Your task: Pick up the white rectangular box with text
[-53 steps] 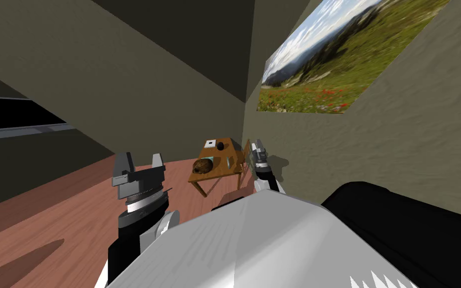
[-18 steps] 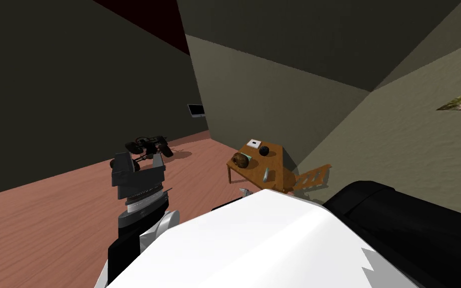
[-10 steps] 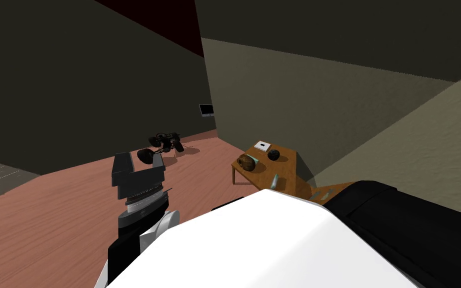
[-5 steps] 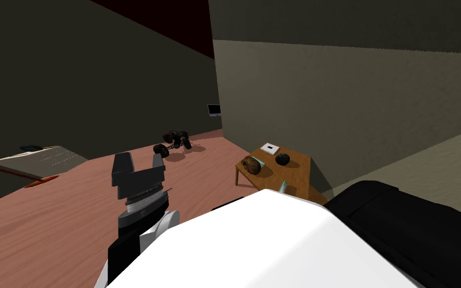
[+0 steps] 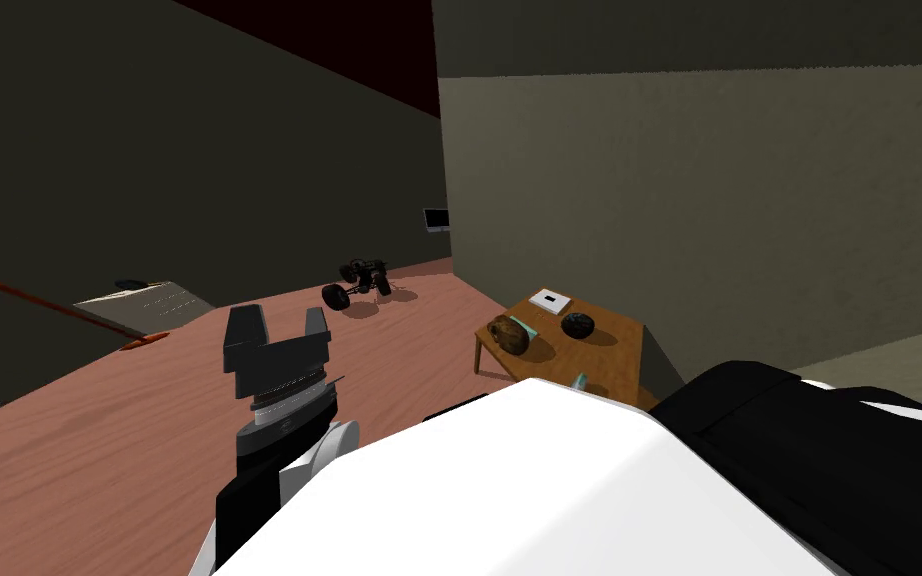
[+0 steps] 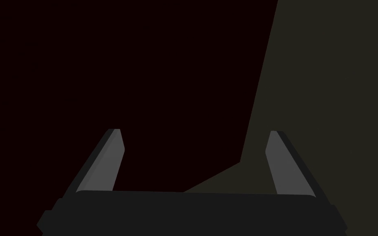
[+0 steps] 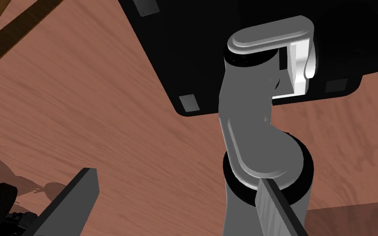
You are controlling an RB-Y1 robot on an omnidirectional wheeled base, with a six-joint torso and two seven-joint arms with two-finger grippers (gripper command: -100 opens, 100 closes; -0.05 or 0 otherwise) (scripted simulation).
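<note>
The white rectangular box (image 5: 549, 299), flat with a small dark mark on top, lies at the far corner of a small wooden table (image 5: 617, 352) ahead to the right. My left gripper (image 5: 279, 318) is raised well to the left of the table, open and empty, as its wrist view confirms (image 6: 195, 132). The right gripper (image 7: 175, 176) hangs open and empty over the reddish wood floor (image 7: 102, 114), far from the box.
On the table also sit a black ball (image 5: 578, 324), a brown lumpy object (image 5: 509, 334) and a teal item (image 5: 580, 380) at the near edge. A black toy car (image 5: 356, 283) stands on the floor by the wall corner. A grey mat (image 5: 144, 303) and a red pole (image 5: 39, 301) lie left.
I have turned: the walls swing across the view, the landscape picture has left it, and the toy car, grey mat and red pole have come in. The right gripper has dropped out of the head view.
</note>
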